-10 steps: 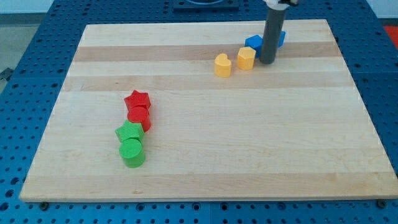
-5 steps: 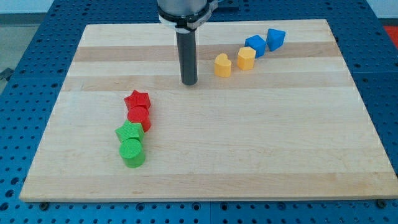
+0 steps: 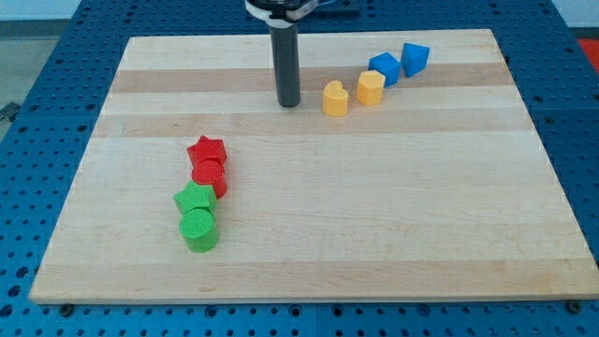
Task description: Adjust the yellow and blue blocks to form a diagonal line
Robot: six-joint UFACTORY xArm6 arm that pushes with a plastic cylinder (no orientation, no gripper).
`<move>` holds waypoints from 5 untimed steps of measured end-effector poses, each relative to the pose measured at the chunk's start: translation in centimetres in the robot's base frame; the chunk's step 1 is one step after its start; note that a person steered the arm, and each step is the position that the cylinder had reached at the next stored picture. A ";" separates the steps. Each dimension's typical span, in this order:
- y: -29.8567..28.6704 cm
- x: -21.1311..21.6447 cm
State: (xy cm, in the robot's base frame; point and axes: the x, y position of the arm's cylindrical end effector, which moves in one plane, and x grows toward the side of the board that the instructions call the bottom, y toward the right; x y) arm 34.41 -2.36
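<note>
Two yellow blocks and two blue blocks lie in a slanted row near the view's top right: a rounded yellow block (image 3: pixel 335 98), a yellow hexagon-like block (image 3: pixel 371 87), a blue block (image 3: pixel 384 67) and a blue cube (image 3: pixel 416 58). The row rises toward the view's right. My tip (image 3: pixel 287 103) rests on the board just left of the rounded yellow block, with a small gap between them. The dark rod rises from the tip out of the view's top.
A red star block (image 3: pixel 207 150) and a red block (image 3: pixel 210 175) sit above a green block (image 3: pixel 195 199) and a green cylinder (image 3: pixel 199 229) in a column at the view's lower left. The wooden board (image 3: pixel 374 215) lies on a blue perforated table.
My tip has left the blue blocks, swept left across the board past the yellow ones, then moved slightly up. The blocks have not visibly moved.
</note>
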 end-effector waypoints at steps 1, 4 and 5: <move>1.9 0.1; 3.9 1.2; 3.9 2.8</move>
State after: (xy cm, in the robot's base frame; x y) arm 37.17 1.59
